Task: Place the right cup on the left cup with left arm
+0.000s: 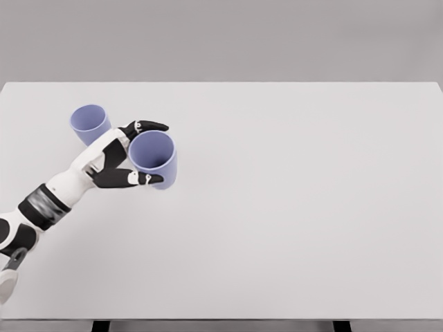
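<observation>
In view with the flat white counter (291, 207) are two smooth lavender-blue cups with open tops. The right lavender-blue cup (154, 159) is near the left part of the counter, and the left hand (135, 153), white with black fingers, is clamped around it: one dark finger (147, 126) curls along the far side of the rim, while another (131, 179) presses against the near side, so the cup sits between them. From this view I cannot tell whether the cup's base touches the counter or hangs just above it. The white left arm, with its black and grey wrist band, comes in from the lower left corner and reaches up diagonally to the cup.

The left lavender-blue cup (88, 123) stands just beyond the hand, up and to the left, close beside the back of the wrist, tilted slightly in view with its opening facing up. The two cups are near each other but apart.
</observation>
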Action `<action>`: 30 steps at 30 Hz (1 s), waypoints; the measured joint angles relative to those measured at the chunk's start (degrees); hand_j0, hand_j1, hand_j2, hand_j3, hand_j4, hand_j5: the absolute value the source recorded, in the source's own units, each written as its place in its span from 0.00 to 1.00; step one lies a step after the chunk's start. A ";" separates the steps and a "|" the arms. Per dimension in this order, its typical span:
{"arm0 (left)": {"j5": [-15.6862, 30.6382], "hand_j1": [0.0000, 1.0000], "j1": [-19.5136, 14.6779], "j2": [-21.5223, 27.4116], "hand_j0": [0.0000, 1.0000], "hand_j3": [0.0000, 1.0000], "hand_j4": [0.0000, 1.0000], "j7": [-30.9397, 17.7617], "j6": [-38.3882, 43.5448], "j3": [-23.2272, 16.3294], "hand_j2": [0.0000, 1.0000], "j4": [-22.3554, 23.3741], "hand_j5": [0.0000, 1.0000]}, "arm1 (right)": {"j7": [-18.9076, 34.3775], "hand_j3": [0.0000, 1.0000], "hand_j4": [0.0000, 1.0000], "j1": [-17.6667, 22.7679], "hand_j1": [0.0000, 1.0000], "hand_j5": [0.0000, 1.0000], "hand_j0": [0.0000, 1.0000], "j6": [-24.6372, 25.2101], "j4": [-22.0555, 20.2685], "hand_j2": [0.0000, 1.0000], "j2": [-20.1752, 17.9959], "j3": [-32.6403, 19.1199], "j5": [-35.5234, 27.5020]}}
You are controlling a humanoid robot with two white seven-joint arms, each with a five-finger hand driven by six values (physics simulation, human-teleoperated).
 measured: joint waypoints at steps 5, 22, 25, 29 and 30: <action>0.70 0.73 -1.14 0.02 0.73 0.73 0.73 -0.01 0.83 0.88 0.73 0.36 0.73 | 0.01 1.00 1.00 0.00 1.00 1.00 1.00 0.01 0.00 1.00 0.00 0.00 0.00; 0.90 0.73 -2.73 0.03 0.73 0.73 0.73 0.00 2.77 4.37 0.73 2.65 0.73 | 0.01 1.00 1.00 0.00 1.00 1.00 1.00 0.01 0.00 1.00 0.00 0.00 0.00; 0.90 0.73 -3.51 0.03 0.73 0.73 0.73 -0.01 2.79 4.58 0.73 3.37 0.73 | 0.01 1.00 1.00 0.00 1.00 1.00 1.00 0.00 0.00 1.00 0.00 0.00 0.00; 0.92 0.73 -4.83 0.03 0.73 0.73 0.73 -0.01 2.80 4.72 0.73 4.52 0.73 | 0.01 1.00 1.00 0.00 1.00 1.00 1.00 0.01 0.00 1.00 0.00 0.00 0.00; 0.91 0.73 -5.01 0.03 0.73 0.73 0.73 -0.01 2.80 4.74 0.73 4.83 0.73 | 0.01 1.00 1.00 0.00 1.00 1.00 1.00 -0.01 0.00 1.00 0.00 0.00 0.00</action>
